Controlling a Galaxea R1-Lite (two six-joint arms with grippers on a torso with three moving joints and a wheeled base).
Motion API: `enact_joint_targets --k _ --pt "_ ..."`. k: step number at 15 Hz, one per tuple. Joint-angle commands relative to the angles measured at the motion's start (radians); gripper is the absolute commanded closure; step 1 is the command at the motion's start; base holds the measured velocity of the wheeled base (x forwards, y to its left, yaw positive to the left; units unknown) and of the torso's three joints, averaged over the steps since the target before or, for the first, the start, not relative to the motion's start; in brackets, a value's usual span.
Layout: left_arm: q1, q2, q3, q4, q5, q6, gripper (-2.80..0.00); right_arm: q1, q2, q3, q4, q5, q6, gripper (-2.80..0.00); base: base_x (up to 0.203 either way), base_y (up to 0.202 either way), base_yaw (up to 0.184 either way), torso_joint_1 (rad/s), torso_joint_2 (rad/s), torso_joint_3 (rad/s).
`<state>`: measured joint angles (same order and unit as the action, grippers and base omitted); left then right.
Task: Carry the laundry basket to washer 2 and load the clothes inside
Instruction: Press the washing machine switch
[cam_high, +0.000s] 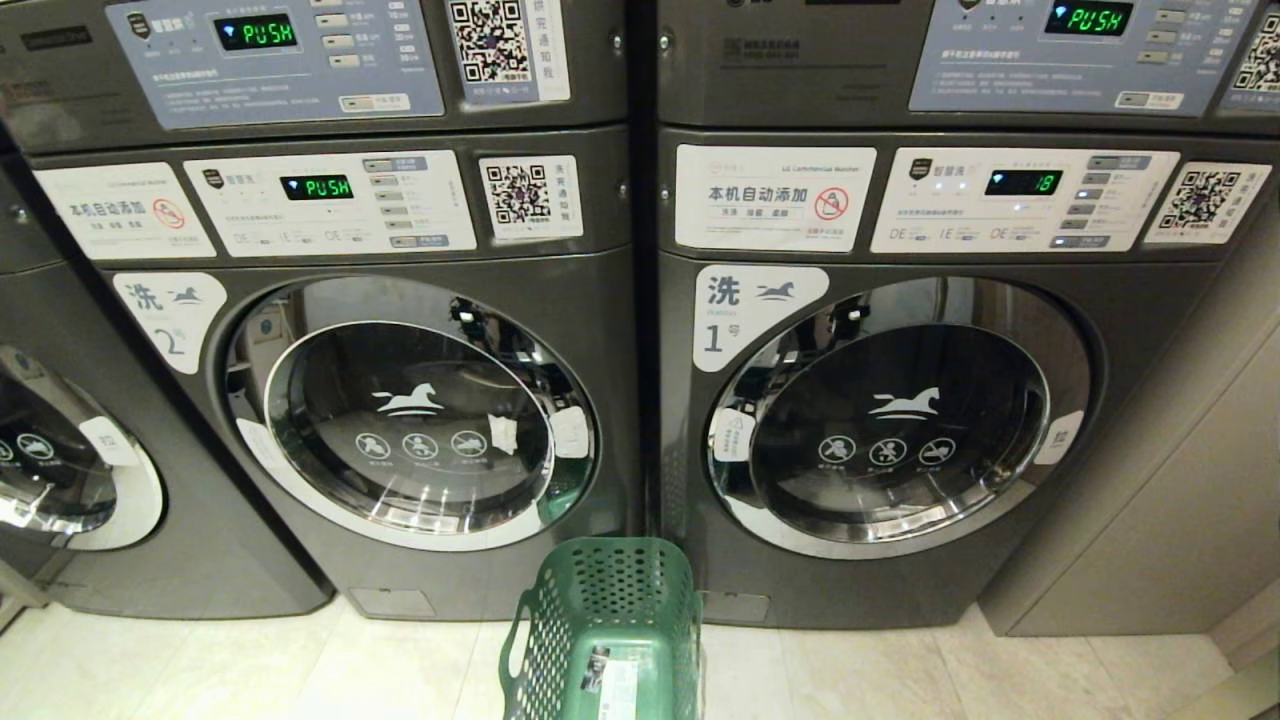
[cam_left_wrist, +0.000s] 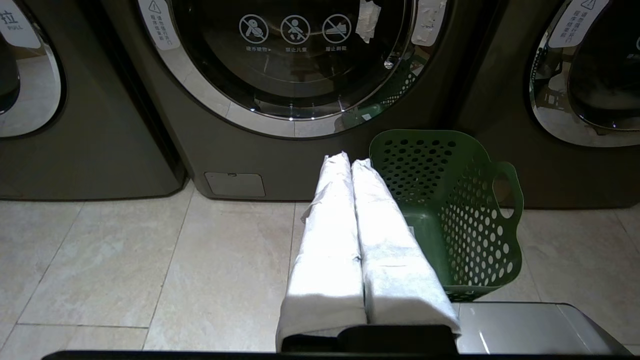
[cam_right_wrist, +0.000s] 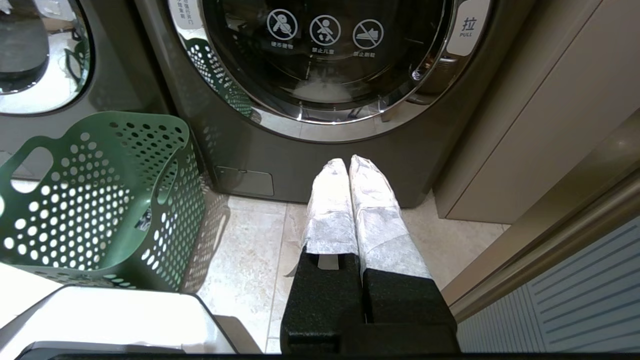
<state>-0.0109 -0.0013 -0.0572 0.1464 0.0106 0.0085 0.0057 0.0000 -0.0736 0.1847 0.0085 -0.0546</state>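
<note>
On the tiled floor (cam_high: 300, 670) in front of the machines stands the laundry basket (cam_high: 610, 630) — dark green, perforated walls, upright, oval handle slot facing my left. It sits just before the seam between washer 2 (cam_high: 400, 420) and washer 1 (cam_high: 890, 430), close to both fronts; I can't tell if it touches either. From the head view its inside shows only bare green floor with a small label; no fabric visible in any view.

Washer 2 is left of centre, door shut, chrome rim, white horse logo on the glass, white tag with a 2 at the upper left of the door. Its display reads PUSH. Washer 1 to the right, door also shut, display shows 18. A 3rd alike washer (cam_high: 70, 470) is partly in view at the far left. Beige cabinet panel (cam_high: 1180, 480) stands right of washer 1.

My left gripper (cam_left_wrist: 350, 162) is low, pointing at the base of washer 2, just beside the basket's wall, fingers (cam_left_wrist: 330, 225) pressed together, white wrapping on them, nothing between them. My right gripper (cam_right_wrist: 347, 162) is low too, pointing at the base of washer 1, basket off to its side — fingers (cam_right_wrist: 375, 215) also pressed together, empty. Neither touches the basket.
</note>
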Motion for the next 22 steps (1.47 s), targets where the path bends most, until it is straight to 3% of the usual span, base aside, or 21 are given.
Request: enact_joint_targets --k 1,3,6,10,13,16,19,22 --pt "0.000 0.001 -0.002 0.000 -0.002 0.019 0.00 0.000 0.002 0.000 0.001 0.001 -0.001 0.00 0.000 0.000 0.000 0.000 0.00 0.000" --pt "0.000 0.007 -0.091 -0.006 0.000 0.044 0.00 0.000 0.002 -0.001 0.001 0.001 -0.001 0.00 0.000 0.000 0.000 0.000 0.00 0.000" --pt "-0.007 0.188 -0.383 0.010 -0.010 0.041 0.00 0.000 0.002 0.000 0.001 0.001 -0.001 0.00 0.000 0.000 0.000 0.000 0.00 0.000" --pt "-0.033 0.733 -0.711 -0.025 -0.052 -0.105 0.00 0.000 0.002 -0.001 0.001 0.001 -0.001 0.00 0.000 0.000 0.000 0.000 0.00 0.000" --pt "-0.040 1.138 -0.858 -0.213 -0.086 -0.201 0.00 0.000 0.002 -0.002 0.001 0.001 -0.001 0.00 0.000 0.000 0.000 0.000 0.00 0.000" --pt "-0.058 1.485 -1.074 -0.352 -0.116 -0.250 0.00 0.000 0.002 0.000 0.001 0.001 -0.001 0.00 0.000 0.000 0.000 0.000 0.00 0.000" --pt "-0.084 1.745 -1.311 -0.448 -0.111 -0.226 0.00 0.000 0.002 -0.001 0.001 0.001 -0.001 0.00 0.000 0.000 0.000 0.000 0.00 0.000" --pt "-0.096 1.786 -1.318 -0.568 -0.081 -0.153 0.00 0.000 0.002 0.000 0.001 0.001 -0.001 0.00 0.000 0.000 0.000 0.000 0.00 0.000"
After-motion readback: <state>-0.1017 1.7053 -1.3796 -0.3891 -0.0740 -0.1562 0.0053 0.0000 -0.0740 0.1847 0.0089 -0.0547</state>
